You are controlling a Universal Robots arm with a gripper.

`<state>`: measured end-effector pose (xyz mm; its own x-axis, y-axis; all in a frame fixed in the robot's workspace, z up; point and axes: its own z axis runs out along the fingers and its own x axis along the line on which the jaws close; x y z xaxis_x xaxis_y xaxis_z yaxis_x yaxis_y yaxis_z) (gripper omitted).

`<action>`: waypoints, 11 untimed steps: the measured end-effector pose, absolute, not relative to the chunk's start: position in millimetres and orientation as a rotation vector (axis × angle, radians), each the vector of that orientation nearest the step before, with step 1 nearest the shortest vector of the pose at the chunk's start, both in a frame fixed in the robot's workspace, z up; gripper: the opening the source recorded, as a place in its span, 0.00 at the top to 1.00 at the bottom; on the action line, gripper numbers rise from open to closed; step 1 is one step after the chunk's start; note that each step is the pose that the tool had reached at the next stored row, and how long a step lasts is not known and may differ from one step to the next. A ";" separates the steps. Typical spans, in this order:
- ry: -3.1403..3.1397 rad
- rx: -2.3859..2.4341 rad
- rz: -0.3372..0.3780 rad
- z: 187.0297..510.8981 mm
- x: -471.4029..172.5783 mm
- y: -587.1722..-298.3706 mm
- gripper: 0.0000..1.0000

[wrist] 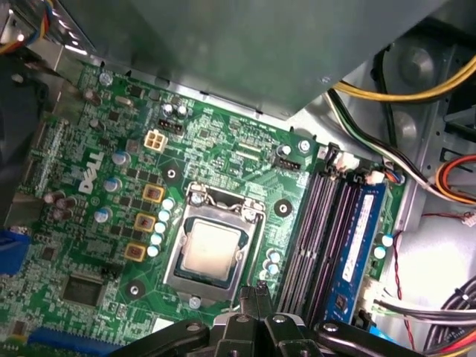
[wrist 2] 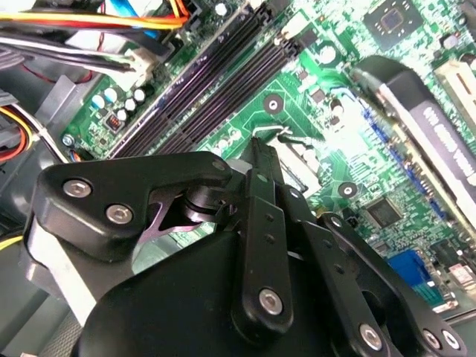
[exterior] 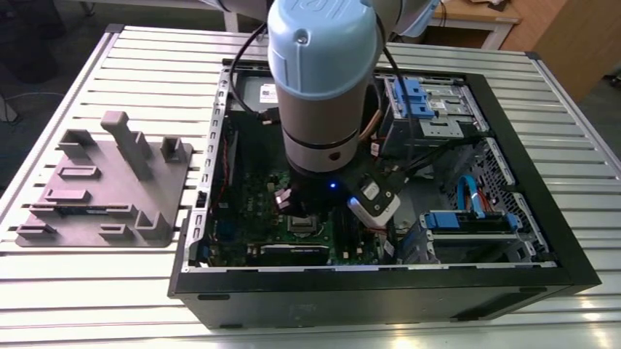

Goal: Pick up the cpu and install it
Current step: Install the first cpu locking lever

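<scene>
1. Slatted metal surface (exterior: 97, 298) carries the open PC case (exterior: 388, 294). A grey tray (exterior: 92, 214) sits beside it on the exterior view's left.
2. cpu (wrist: 212, 251) lies flat inside the socket frame (wrist: 172, 260) on the motherboard (wrist: 223, 160). Looks seated to me.
3. fingers (wrist: 250, 296) are closed together with nothing between them, tips just beside the frame's edge.
4. Arm (exterior: 321, 73) drops vertically into the case, probably to clear the walls and cables (wrist: 387, 93).
</scene>
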<state>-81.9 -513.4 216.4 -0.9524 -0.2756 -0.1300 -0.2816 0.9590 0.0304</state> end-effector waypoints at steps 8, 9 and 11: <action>2.987 -0.414 0.072 215.9 -93.3 -504.2 0.90; 2.987 -0.412 0.072 215.8 -94.1 -503.4 0.90; 2.987 -0.411 0.072 215.9 -94.4 -503.2 0.90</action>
